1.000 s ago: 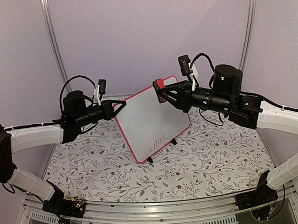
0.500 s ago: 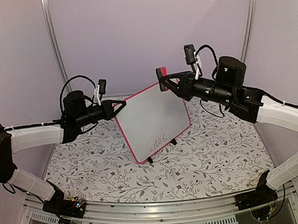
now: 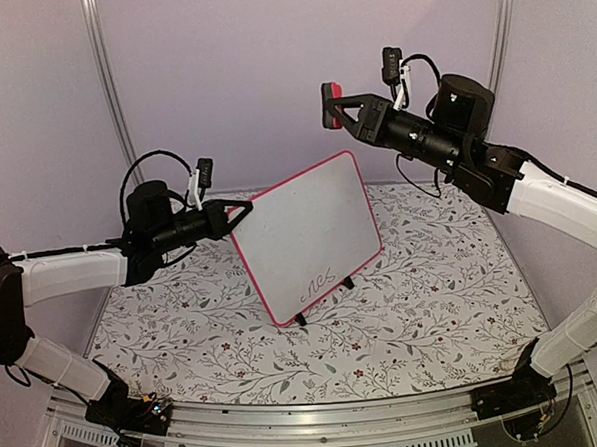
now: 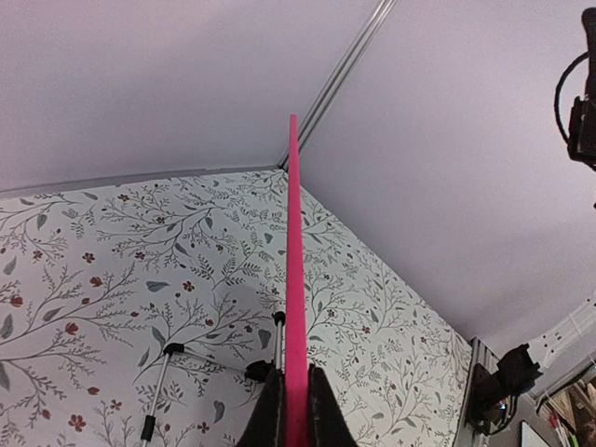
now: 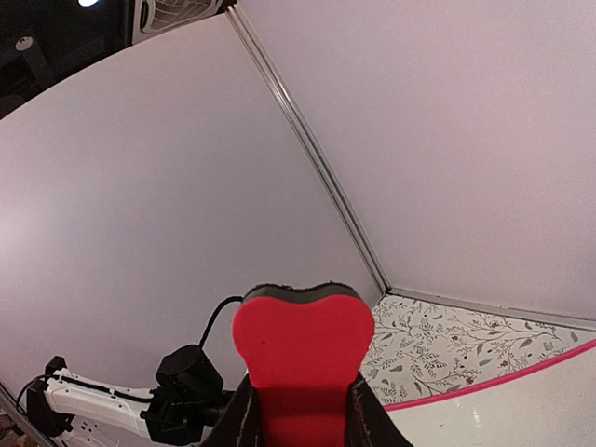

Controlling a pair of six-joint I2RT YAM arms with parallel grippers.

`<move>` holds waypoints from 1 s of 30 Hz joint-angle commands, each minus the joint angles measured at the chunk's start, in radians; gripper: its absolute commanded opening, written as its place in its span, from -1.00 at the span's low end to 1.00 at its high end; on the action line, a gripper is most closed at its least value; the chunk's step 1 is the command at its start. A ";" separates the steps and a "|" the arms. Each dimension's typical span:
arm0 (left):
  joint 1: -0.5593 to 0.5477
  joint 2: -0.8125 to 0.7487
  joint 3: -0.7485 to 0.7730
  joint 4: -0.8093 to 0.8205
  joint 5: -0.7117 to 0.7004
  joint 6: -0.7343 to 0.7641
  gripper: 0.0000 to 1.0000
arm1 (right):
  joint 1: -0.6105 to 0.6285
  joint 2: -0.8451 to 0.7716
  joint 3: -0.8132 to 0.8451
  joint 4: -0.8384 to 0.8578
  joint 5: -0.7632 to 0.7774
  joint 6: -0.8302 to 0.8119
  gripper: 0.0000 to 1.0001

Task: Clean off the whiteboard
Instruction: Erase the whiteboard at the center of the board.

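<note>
The whiteboard (image 3: 309, 233), white with a pink frame, stands tilted on small black feet mid-table, with dark handwriting (image 3: 324, 279) near its lower edge. My left gripper (image 3: 246, 211) is shut on the board's upper left edge. The left wrist view shows that pink edge (image 4: 294, 233) edge-on, pinched between the fingers of the left gripper (image 4: 296, 386). My right gripper (image 3: 340, 99) hangs high above the board's top right corner, clear of it, shut on a red eraser (image 3: 331, 92). In the right wrist view the eraser (image 5: 303, 340) fills the right gripper (image 5: 303, 396), with the whiteboard (image 5: 521, 410) low at the right.
A floral cloth (image 3: 423, 297) covers the table. Metal posts (image 3: 106, 83) stand at the back corners against plain walls. The board's thin metal stand legs (image 4: 156, 396) rest on the cloth behind it. The left arm (image 5: 177, 405) shows to the left of the eraser.
My right gripper has lifted the eraser up and away from the board's top corner. The left gripper and the board have stayed put.
</note>
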 commanded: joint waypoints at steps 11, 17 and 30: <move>-0.009 -0.017 0.013 0.047 0.020 0.003 -1.00 | -0.019 0.101 0.147 -0.021 -0.052 0.133 -0.49; -0.009 -0.008 0.017 0.046 0.027 0.000 -1.00 | -0.072 0.098 0.099 0.078 -0.239 0.225 -0.49; -0.009 -0.010 0.020 0.045 0.030 -0.002 -1.00 | -0.137 0.100 0.069 0.091 -0.254 0.282 -0.49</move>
